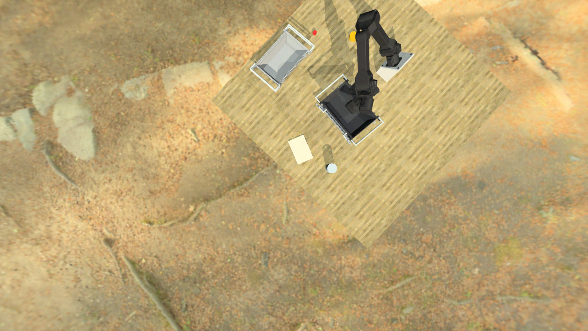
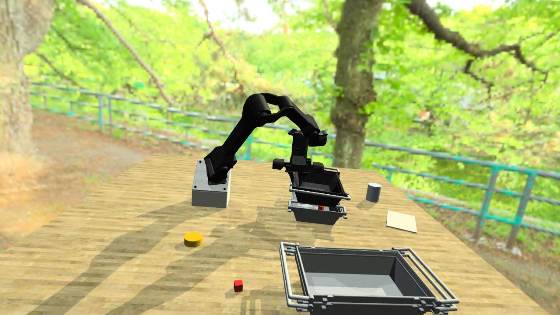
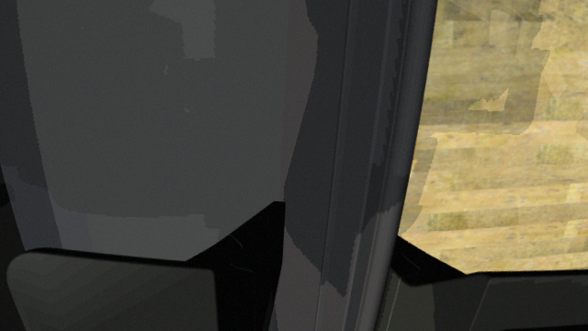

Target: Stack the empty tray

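We see our claw (image 2: 302,169) clamped on the rim of the dark grey empty tray (image 2: 317,187), resting atop the loaded tray (image 2: 315,214) at the worktop's (image 2: 117,219) centre, blocks (image 2: 320,208) beneath.

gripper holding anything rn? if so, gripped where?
Yes: the gripper is shut on the empty tray, pinching its rim wall on the side nearest the arm, above the loaded tray.

Lighting: bright daylight, dappled. Soft-edged shadows of the arm (image 2: 250,125) fall across the worktop (image 2: 117,219) toward its near-left corner. Background foliage overexposed and blurred. Wrist view dim, dark grey surfaces close to the lens, coarse tonal banding; worktop sunlit at right.
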